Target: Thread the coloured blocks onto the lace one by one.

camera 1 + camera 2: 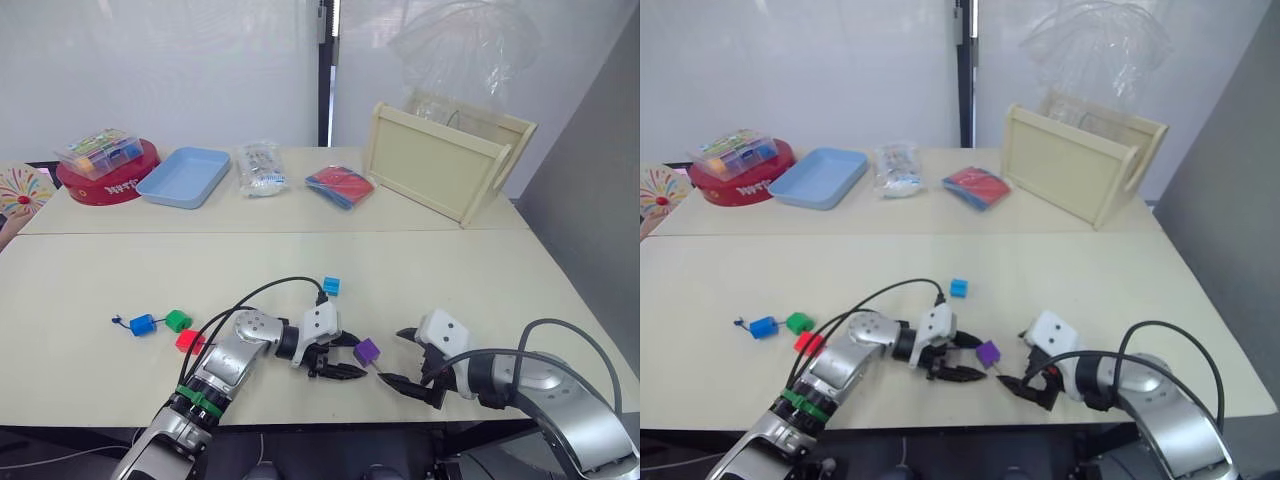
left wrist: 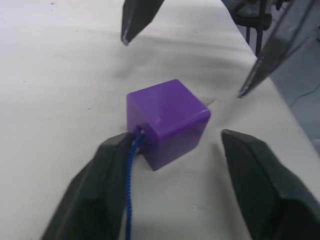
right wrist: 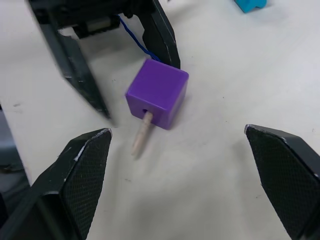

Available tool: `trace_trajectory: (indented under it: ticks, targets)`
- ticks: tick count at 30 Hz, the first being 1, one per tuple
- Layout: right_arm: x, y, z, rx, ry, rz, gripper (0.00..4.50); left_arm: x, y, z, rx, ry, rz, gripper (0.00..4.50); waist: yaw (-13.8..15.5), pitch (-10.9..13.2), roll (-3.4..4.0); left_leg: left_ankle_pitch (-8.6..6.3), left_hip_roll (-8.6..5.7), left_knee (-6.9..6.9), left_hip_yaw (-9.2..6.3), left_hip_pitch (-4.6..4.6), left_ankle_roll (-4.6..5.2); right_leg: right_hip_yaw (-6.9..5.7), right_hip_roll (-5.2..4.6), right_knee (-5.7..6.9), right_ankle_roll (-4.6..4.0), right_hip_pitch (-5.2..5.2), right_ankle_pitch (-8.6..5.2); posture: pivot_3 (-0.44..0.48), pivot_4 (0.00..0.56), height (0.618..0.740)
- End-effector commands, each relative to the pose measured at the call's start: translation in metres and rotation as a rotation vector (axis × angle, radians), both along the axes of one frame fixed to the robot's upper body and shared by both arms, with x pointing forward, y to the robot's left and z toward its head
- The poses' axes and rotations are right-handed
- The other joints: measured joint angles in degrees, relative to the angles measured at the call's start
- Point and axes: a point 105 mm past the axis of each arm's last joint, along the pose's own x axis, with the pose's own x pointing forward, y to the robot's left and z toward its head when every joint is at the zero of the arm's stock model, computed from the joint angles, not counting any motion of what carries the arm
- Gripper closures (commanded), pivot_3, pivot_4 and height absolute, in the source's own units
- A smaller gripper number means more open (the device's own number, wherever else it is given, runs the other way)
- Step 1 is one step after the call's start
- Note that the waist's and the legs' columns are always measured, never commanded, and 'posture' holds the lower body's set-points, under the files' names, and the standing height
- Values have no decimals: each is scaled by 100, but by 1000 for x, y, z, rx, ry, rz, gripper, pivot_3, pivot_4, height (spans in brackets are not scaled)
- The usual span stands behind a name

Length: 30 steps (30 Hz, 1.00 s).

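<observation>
With the pale lace tip (image 3: 141,134) poking through the light, slick purple block (image 3: 157,98) on the desk (image 1: 450,280), both grippers, left (image 1: 335,357) and right (image 1: 404,358), stand spread; I judge the stiff tip the best hold.

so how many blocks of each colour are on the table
cyan block: 1
purple block: 1
green block: 1
red block: 1
blue block: 1
total: 5
</observation>
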Motion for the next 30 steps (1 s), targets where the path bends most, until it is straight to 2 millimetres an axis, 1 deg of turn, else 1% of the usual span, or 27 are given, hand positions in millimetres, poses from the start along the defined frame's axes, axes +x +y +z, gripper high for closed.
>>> trace_trajectory:
  ticks: [1,2,9,14,19,27,29,30]
  targets:
    - [-1,5,8,8,-38,10,0,0,-3,7,-24,-18,-22,3092,11,0,0,0,0,0,0,0,0,0,0,-1,0,0,0,0,150,740]
    - [0,5,8,9,-37,7,0,1,-2,8,-27,-19,-21,3346,17,0,0,0,0,0,0,-1,0,0,0,-1,0,0,0,0,150,740]
    - [2,5,0,5,-19,-2,0,3,2,13,-29,-25,-22,3349,17,0,0,0,-1,0,0,-1,0,0,-1,-1,0,0,0,0,150,740]
    - [4,8,-1,14,-17,-3,0,3,5,11,-20,-17,-13,3349,17,0,0,0,-1,0,0,-1,0,0,-1,-1,0,0,0,0,150,740]
    - [2,16,-4,33,-14,-18,0,1,13,13,-20,-10,1,3349,-3,0,0,0,0,0,0,0,0,0,-1,0,0,0,0,0,150,740]
    - [0,30,-5,70,-11,-35,0,-1,16,22,-28,-33,11,3349,7,0,0,0,1,0,-1,-1,0,-1,0,0,0,0,0,0,150,740]
    - [-1,35,-5,89,-11,-51,0,-1,20,24,-20,-48,15,2323,3,0,0,0,1,0,-1,-1,0,-1,0,0,0,0,0,0,150,740]
    - [-2,36,-5,92,-9,-56,0,-2,22,23,-12,-47,12,2077,-1,0,1,0,1,0,-1,-1,0,-1,0,0,0,-1,0,0,150,740]
